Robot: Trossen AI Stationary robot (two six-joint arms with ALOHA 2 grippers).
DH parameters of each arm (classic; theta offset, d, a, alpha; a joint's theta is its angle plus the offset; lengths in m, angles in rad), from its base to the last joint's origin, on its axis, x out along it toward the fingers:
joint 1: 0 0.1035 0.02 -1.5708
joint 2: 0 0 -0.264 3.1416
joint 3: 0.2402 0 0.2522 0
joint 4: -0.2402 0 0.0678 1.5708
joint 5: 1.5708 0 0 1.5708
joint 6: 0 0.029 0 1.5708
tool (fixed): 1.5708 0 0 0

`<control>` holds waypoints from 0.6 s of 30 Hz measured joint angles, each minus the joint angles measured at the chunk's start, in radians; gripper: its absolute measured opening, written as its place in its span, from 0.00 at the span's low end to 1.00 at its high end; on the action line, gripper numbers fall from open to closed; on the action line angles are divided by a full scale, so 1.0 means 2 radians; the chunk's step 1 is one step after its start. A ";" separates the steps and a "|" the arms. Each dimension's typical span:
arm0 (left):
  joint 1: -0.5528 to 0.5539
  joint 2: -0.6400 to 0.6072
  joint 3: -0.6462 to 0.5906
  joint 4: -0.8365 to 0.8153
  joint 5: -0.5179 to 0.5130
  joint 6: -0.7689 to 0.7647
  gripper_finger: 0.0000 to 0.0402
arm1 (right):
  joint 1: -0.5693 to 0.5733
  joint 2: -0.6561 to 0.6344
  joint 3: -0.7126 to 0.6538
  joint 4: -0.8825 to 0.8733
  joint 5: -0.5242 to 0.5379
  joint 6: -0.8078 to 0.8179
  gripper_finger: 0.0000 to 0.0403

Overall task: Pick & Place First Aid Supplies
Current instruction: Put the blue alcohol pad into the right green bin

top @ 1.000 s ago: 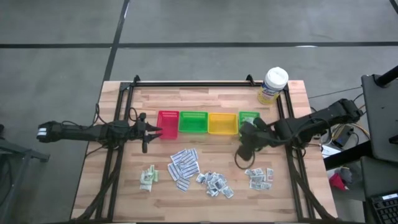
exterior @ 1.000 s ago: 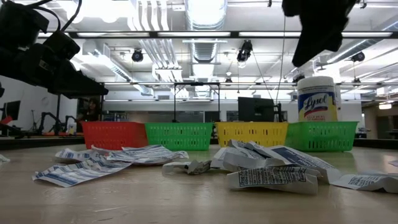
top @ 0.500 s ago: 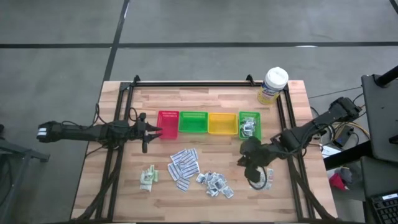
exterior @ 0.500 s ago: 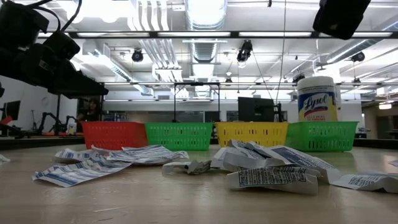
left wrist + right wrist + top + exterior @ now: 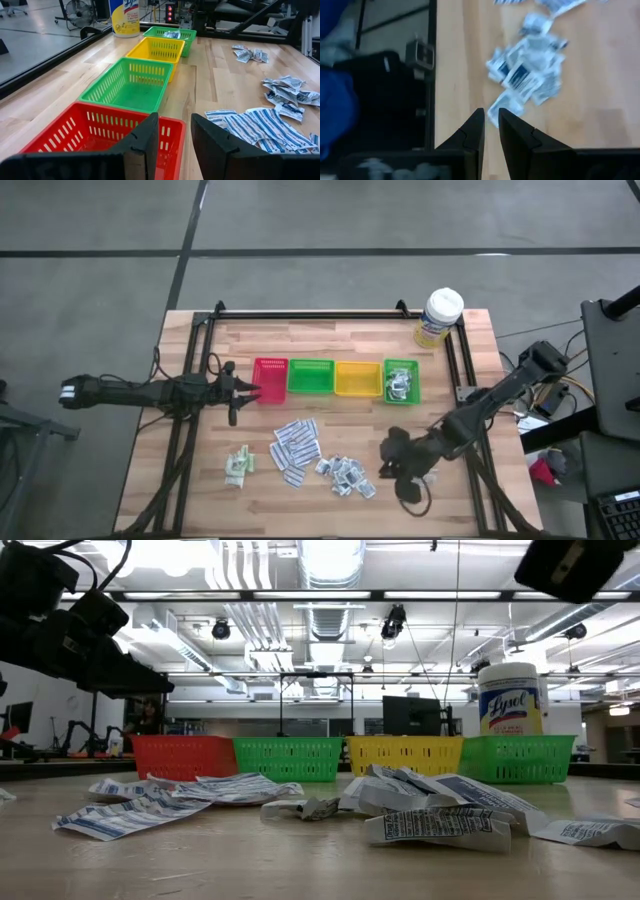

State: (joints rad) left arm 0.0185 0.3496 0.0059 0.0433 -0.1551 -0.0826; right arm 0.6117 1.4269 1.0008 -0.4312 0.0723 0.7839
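surface: wooden table (image 5: 330,490), four trays in a row across the upper middle of the high view; lab room behind in the low view
target: pile of small grey-white square packets (image 5: 530,70), lower centre of the table; in plain view just left of the right hand in the high view
right hand: (image 5: 395,465) hangs just right of that pile, lower right of frame; wrist view looks at it on a slant
right hand state: fingers (image 5: 472,132) almost together, nothing between them, so clenched empty
key relation: pile lies just ahead of the fingertips, nearest packet right at the tip line; I'd judge a short reach forward and down gets it
long axis: packets roughly square and heaped at mixed angles, no clear axis to align to
left hand: (image 5: 240,391) parked at the red tray (image 5: 270,379), left of frame; fingers a little apart, holding nothing
nearer arm: right, by far; left is well apart from this pile
other supplies: long white strips (image 5: 295,448) lower centre, squares lower right, green-white sachets (image 5: 238,465) lower left, a few packets already in the far-right green tray (image 5: 401,383)
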 joint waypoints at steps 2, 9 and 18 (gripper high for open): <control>0.000 0.000 0.000 0.000 0.000 0.000 0.28 | 0.000 0.021 0.000 0.001 -0.025 -0.001 0.13; 0.000 0.000 0.000 0.000 0.000 -0.002 0.28 | -0.002 0.083 0.010 -0.001 -0.055 -0.001 0.13; 0.000 0.000 0.000 0.000 0.000 -0.002 0.28 | -0.010 0.127 0.049 -0.002 -0.054 0.012 0.13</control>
State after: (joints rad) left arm 0.0181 0.3496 0.0059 0.0433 -0.1551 -0.0864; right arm 0.5922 1.6801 1.0986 -0.4357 -0.0349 0.8088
